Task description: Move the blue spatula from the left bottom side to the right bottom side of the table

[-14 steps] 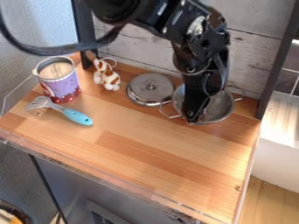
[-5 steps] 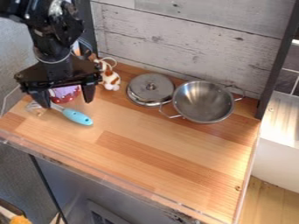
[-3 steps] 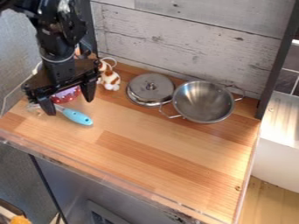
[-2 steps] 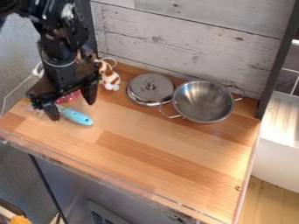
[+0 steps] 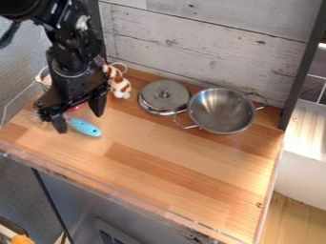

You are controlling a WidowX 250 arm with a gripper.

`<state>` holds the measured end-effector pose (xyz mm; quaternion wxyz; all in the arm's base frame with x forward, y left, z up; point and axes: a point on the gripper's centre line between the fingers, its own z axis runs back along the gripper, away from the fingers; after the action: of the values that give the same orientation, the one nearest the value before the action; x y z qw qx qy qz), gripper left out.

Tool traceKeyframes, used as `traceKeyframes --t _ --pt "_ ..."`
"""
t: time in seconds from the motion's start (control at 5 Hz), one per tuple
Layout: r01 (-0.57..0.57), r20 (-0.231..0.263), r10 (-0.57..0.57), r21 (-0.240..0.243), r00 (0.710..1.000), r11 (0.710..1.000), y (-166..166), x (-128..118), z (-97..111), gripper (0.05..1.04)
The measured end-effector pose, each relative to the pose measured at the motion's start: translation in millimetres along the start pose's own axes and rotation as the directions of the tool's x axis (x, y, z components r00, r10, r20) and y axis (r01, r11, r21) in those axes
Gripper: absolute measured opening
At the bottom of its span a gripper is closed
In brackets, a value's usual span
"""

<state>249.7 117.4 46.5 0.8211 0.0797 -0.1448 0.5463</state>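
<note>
The blue spatula (image 5: 85,127) is lying at the left side of the tabletop (image 5: 172,176) — the moving part is not done. The fingers (image 5: 98,106) stand wide apart above it, holding nothing; grasping, carrying and placing at bottom right all remain.

The rounded spatula handle (image 5: 88,129) was light blue; the two-fingered tool (image 5: 81,122) was black. Honey and reddish-brown strips patterned the wooden worktop (image 5: 172,159). The round metal pan (image 5: 221,112) was silver, the small animal figure (image 5: 121,87) white with brown patches, the plank wall (image 5: 204,45) dark-streaked whitish grey.
</note>
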Motion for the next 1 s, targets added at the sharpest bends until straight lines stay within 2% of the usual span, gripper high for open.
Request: traceKeyframes --t 0.2,0.4,0.8,1.0 --pt "-0.034 -0.024 0.035 0.021 0.999 0.999 4 8 -12 1.000" --pt "-0.021 -0.025 0.022 0.032 0.999 0.999 -1 6 -24 1.000" --pt "-0.026 -0.055 0.028 0.025 0.998 0.999 -8 0 -32 0.964" --pt "-0.007 -0.063 0.008 0.015 0.998 1.000 -10 -3 -38 0.681"
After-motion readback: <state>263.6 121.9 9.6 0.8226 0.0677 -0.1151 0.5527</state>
